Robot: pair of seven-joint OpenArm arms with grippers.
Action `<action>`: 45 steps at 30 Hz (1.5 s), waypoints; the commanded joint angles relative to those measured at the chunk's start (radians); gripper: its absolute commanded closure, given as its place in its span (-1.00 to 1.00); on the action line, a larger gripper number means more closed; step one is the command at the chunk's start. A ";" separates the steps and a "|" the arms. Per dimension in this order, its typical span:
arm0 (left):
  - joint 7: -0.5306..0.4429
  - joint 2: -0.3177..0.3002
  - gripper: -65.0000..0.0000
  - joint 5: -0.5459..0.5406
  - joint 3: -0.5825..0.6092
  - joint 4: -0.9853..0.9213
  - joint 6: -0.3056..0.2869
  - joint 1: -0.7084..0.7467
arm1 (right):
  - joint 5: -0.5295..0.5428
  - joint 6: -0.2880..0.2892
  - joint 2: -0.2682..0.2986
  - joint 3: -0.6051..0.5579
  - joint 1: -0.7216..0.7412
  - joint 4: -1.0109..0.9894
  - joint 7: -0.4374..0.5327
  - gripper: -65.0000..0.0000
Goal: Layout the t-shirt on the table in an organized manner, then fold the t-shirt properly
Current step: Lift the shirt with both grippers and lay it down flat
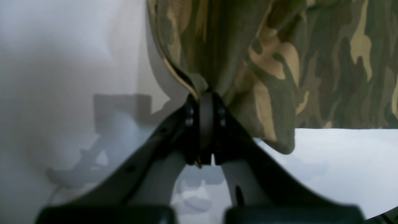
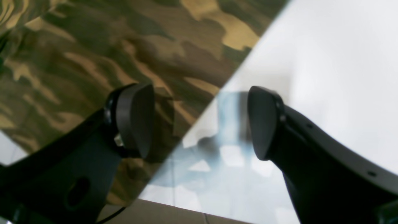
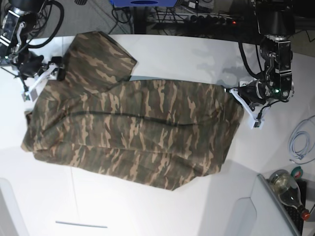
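The camouflage t-shirt (image 3: 142, 128) lies spread across the white table (image 3: 187, 54), with one sleeve flapped up toward the back left. My left gripper (image 3: 232, 91) is at the shirt's right edge. In the left wrist view it (image 1: 205, 99) is shut on a bunched fold of the t-shirt (image 1: 311, 62), which is pulled up off the table (image 1: 342, 161). My right gripper (image 3: 56, 69) is at the shirt's left edge near the sleeve. Its jaws (image 2: 199, 121) stand open and hold nothing, one finger over the t-shirt (image 2: 93, 62), the other over bare table (image 2: 326, 46).
A coiled pale cable (image 3: 300, 142) and a glass bottle (image 3: 290, 189) lie beyond the table's right front corner. Dark cables and gear (image 3: 197, 17) run along the far edge. A thin dark line (image 3: 81, 224) marks the tabletop near the front left.
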 commanded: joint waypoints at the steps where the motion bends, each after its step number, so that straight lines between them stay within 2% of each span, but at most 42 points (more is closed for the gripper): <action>1: -0.009 -0.015 1.00 -0.010 -0.005 0.017 -0.003 -0.007 | -0.003 0.025 -0.013 -0.003 -0.002 -0.003 -0.029 -0.32; 2: -0.009 -0.015 1.00 -0.010 -0.005 0.017 -0.003 -0.007 | -0.006 0.040 -0.019 -0.004 0.001 -0.003 -0.029 -0.25; 4: -0.009 -0.015 1.00 -0.012 -0.005 0.017 -0.003 -0.007 | -0.006 0.058 -0.022 -0.004 0.005 -0.003 -0.031 0.04; 7: -0.009 -0.013 1.00 -0.013 -0.005 0.018 -0.003 -0.006 | -0.004 0.061 -0.021 -0.004 0.006 -0.003 -0.031 0.66; 9: -0.009 -0.015 1.00 -0.013 -0.005 0.018 -0.003 -0.006 | -0.004 0.088 -0.018 0.002 0.001 0.007 -0.031 1.00; 12: -0.003 -0.015 1.00 -0.012 -0.047 0.061 -0.003 0.017 | -0.003 0.091 0.007 0.005 -0.023 0.065 -0.087 0.96; 15: -0.002 -0.010 1.00 -0.009 -0.100 0.155 -0.003 0.049 | -0.003 0.091 0.008 0.007 -0.069 0.192 -0.130 0.98; 19: 0.031 -0.010 1.00 -0.004 -0.106 0.261 -0.003 0.072 | -0.007 0.091 0.011 0.007 -0.086 0.336 -0.222 0.98; 21: 0.063 -0.007 1.00 -0.004 -0.106 0.270 -0.003 0.062 | -0.010 0.091 0.017 0.001 -0.065 0.361 -0.249 0.98; 25: 0.063 -0.007 1.00 -0.004 0.001 0.210 -0.003 -0.038 | -0.010 0.091 0.090 -0.007 0.090 0.269 -0.255 0.99; 27: 0.063 0.000 1.00 -0.004 0.064 0.138 -0.003 -0.125 | -0.026 0.091 0.145 -0.010 0.224 0.143 -0.255 0.99; 29: 0.061 0.028 1.00 -0.004 0.127 0.038 -0.003 -0.239 | -0.062 0.091 0.200 -0.065 0.371 -0.007 -0.238 0.99; 32: 0.038 0.079 1.00 -0.004 0.207 -0.167 -0.003 -0.455 | -0.105 0.091 0.280 -0.190 0.586 -0.247 -0.114 0.99; 35: -0.106 0.137 1.00 -0.002 0.306 -0.430 -0.003 -0.712 | -0.177 0.091 0.327 -0.337 0.819 -0.491 0.060 0.99; 37: -0.215 0.175 1.00 -0.004 0.371 -0.617 0.017 -0.873 | -0.217 0.091 0.344 -0.398 0.947 -0.590 0.140 0.99; 39: -0.338 0.218 1.00 -0.010 0.417 -0.790 0.061 -1.032 | -0.245 0.091 0.363 -0.412 1.068 -0.630 0.186 0.99; 41: -0.411 0.244 1.00 -0.015 0.415 -0.878 0.074 -1.153 | -0.265 0.091 0.383 -0.414 1.163 -0.619 0.189 0.99; 43: -0.413 0.261 1.00 -0.015 0.368 -0.882 0.074 -1.236 | -0.274 0.091 0.404 -0.408 1.246 -0.567 0.189 0.99; 45: -0.368 0.269 1.00 -0.016 0.280 -0.819 0.074 -1.273 | -0.268 0.091 0.435 -0.409 1.301 -0.487 0.189 0.99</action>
